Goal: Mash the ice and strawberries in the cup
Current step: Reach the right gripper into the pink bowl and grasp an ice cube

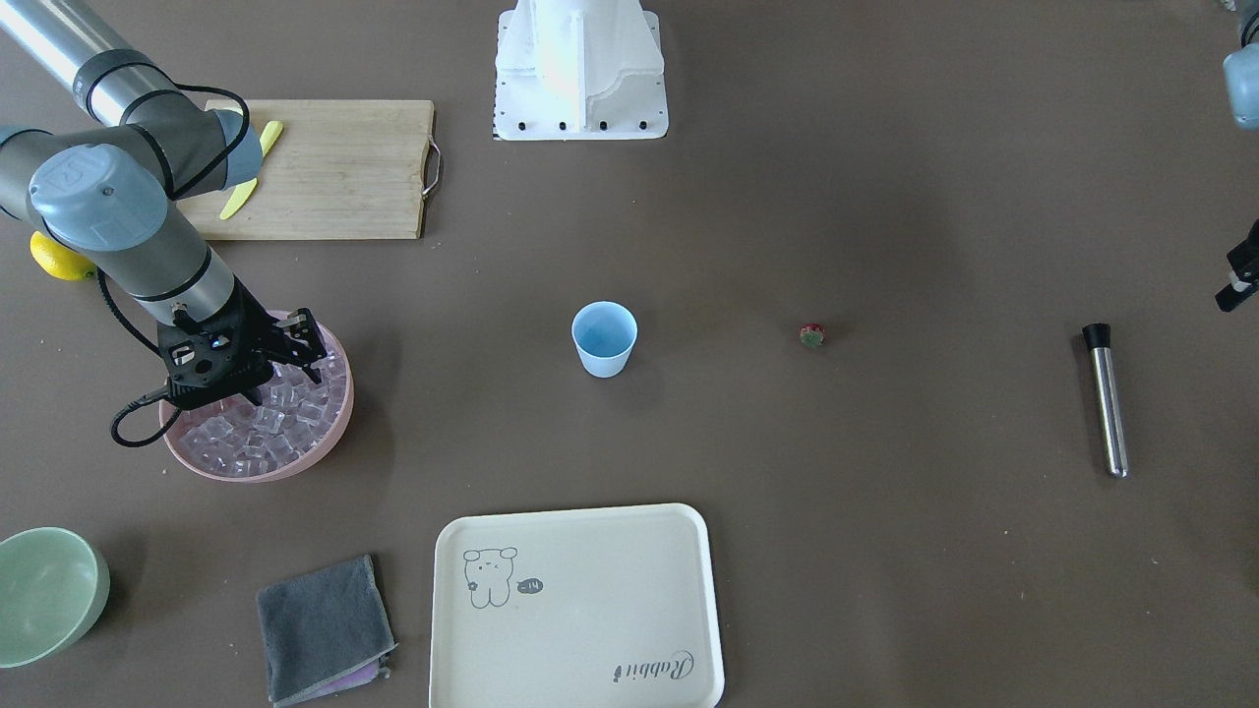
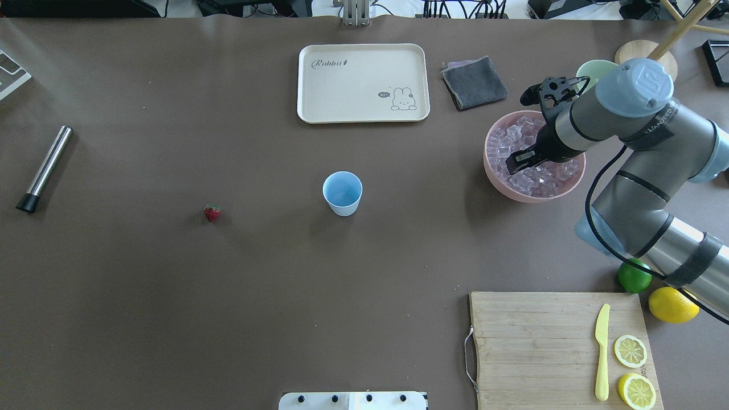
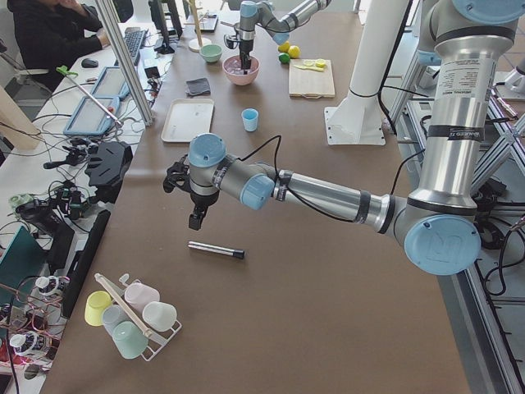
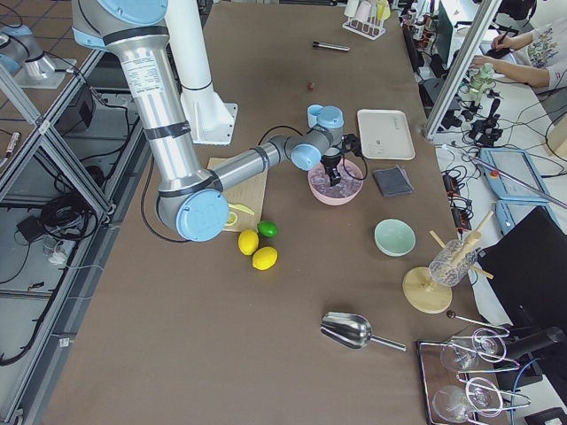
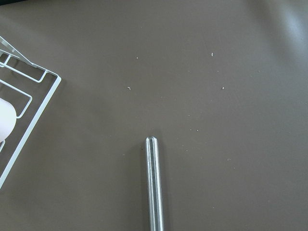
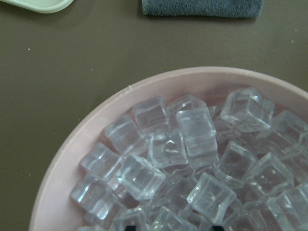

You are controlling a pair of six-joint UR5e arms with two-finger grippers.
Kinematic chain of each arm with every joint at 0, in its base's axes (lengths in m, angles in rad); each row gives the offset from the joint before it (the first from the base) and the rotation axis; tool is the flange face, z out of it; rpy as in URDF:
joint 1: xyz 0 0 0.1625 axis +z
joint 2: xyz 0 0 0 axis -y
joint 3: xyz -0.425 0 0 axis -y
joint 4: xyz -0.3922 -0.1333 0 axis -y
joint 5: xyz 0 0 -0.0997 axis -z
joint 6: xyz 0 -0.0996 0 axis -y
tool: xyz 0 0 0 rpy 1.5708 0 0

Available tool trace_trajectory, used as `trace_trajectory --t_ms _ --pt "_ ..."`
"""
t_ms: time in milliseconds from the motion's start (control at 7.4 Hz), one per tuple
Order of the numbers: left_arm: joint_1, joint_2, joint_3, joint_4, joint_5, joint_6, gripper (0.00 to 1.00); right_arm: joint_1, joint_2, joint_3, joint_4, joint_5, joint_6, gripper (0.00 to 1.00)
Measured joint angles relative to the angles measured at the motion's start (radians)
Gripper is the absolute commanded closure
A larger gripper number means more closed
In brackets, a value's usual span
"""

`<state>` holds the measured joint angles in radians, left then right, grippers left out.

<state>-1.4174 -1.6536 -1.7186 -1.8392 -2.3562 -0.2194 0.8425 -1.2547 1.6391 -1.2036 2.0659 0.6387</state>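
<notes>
The light-blue cup stands upright mid-table and looks empty; it also shows in the overhead view. The ice is a heap of clear cubes in a pink bowl, seen close in the right wrist view. My right gripper is down among the cubes, jaws apart, with no cube seen between them; both fingertips show at the wrist view's bottom edge. The strawberry lies alone on the table. My left gripper hovers near a steel muddler; I cannot tell if it is open or shut.
A cream tray, a grey cloth and a pale green bowl lie along the operators' side. A wooden cutting board holds a yellow knife. A lemon and a lime sit beside it. A wire cup rack is near the muddler.
</notes>
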Motion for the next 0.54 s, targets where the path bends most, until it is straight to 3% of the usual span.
trace_trajectory --t_ms 135,270,541 --pt "0.000 0.000 0.000 0.000 0.000 0.000 0.02 0.001 -0.001 -0.001 0.000 -0.001 0.000 0.46" --pt "0.000 0.000 0.000 0.000 0.000 0.000 0.02 0.001 -0.003 -0.004 0.000 -0.004 -0.001 0.53" --pt "0.001 0.002 0.001 -0.002 0.000 0.000 0.02 0.000 -0.004 -0.004 0.001 -0.006 0.001 0.75"
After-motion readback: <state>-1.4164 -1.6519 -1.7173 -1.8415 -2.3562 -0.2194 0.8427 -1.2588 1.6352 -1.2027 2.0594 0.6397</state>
